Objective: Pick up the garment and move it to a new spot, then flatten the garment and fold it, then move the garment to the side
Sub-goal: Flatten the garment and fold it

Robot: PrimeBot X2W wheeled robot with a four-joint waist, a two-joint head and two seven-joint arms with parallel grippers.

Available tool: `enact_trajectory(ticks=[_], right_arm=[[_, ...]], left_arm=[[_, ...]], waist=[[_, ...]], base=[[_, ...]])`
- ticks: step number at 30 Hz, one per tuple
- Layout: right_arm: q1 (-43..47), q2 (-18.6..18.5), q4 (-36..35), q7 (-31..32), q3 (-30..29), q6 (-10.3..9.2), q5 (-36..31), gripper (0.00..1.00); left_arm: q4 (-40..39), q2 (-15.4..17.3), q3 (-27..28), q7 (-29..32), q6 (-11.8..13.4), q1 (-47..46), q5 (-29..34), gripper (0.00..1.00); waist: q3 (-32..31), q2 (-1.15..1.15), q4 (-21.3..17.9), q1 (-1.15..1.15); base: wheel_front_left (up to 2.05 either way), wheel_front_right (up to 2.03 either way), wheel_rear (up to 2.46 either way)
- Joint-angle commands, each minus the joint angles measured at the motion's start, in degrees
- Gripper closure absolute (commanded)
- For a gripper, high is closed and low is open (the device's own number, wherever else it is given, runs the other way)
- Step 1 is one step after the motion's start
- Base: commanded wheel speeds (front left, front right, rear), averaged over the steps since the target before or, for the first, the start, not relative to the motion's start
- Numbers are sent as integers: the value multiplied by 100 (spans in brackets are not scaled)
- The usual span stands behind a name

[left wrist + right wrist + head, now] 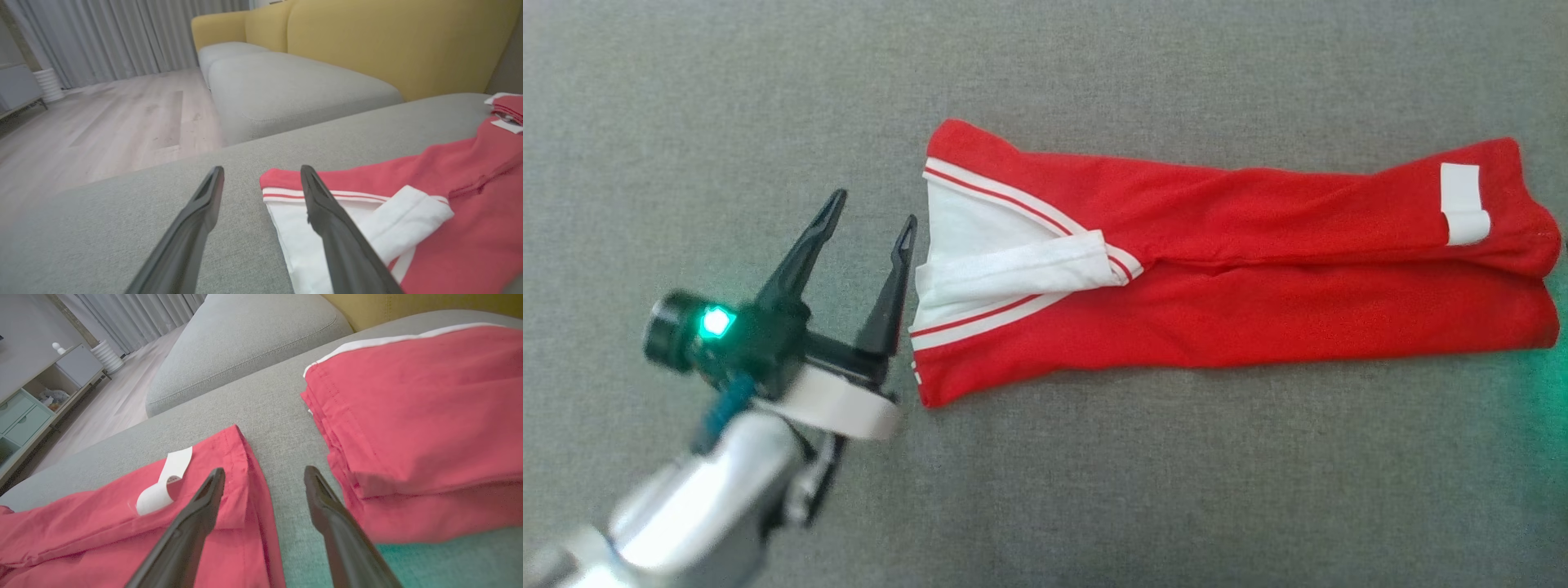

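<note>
The garment (1217, 269) is red with white striped trim and lies folded into a long strip across the grey cushion (1094, 490). A white label (1462, 204) sits near its right end. My left gripper (874, 208) is open at the strip's left end. In the left wrist view the left gripper (262, 169) has one finger over the white trim of the garment (449, 196) and the other over bare cushion. My right gripper (263, 470) is open over the other end of the garment (102, 522), beside the label (165, 486), and nothing is between its fingers.
A second folded red pile (421, 408) lies on the cushion just past the strip's right end. Beyond are more grey seat cushions (286, 85), a yellow sofa back (388, 41), wooden floor (102, 118), curtains and a low cabinet (36, 396).
</note>
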Motion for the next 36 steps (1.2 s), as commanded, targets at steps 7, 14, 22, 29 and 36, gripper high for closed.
enact_trajectory(ticks=[7,14,22,29,36], right_arm=[[238,288,66,-302,-417,-5,-557,0],[-200,613,1187,256,-779,-5,-1288,0],[-169,680,1436,887,-666,-5,-1285,100],[-255,-32,919,993,-1237,-5,-1382,100],[-566,56,-629,1774,-1489,-5,-1325,100]], left_arm=[[-583,-1029,1618,-45,906,1397,1436,0],[-683,-1910,2207,-45,716,2328,2287,0],[-566,-2460,2808,-46,186,2864,2806,0],[-509,-2566,3228,-46,-150,3060,3088,0],[-478,-2661,3489,-46,-409,3137,3261,0]], waist=[[-229,0,285,0],[-465,0,663,0],[-670,0,701,0],[-851,0,398,0],[-912,0,204,0]], base=[[0,0,0],[0,0,0],[0,0,0],[0,0,0],[0,0,0]])
